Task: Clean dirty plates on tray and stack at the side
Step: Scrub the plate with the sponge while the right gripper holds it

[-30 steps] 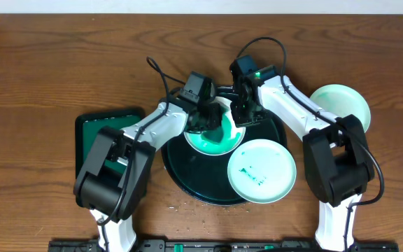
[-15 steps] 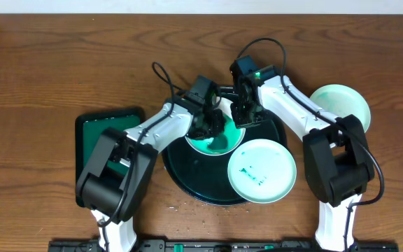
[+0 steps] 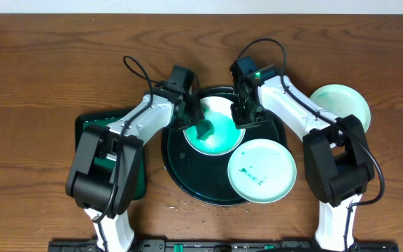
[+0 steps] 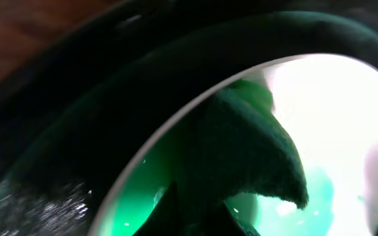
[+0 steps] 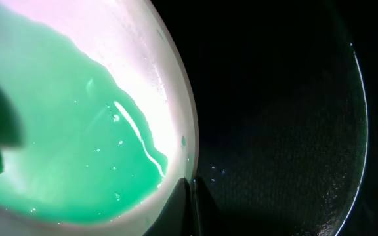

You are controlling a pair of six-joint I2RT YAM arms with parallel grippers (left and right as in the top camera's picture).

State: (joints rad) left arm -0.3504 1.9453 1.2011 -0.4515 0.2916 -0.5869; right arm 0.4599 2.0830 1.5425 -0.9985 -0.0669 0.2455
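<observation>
Plate (image 3: 219, 142) (smeared green) on tray (image 3: 186, 175) meets cloth (image 4: 241, 157) held by left gripper (image 3: 197, 123).

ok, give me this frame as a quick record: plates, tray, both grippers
tray: round dark tray, middle of the table
being cleaned: white plate on the tray, pooled with green liquid
waiting: smeared mint plate, lying across the tray's rim toward the right arm's base
set aside: clean mint plate on the table, right of the tray
left gripper: shut on dark green cloth, cloth on the white plate
right gripper: shut, tips at the white plate's rim
other: small rectangular green tray, left, partly under the left arm
</observation>
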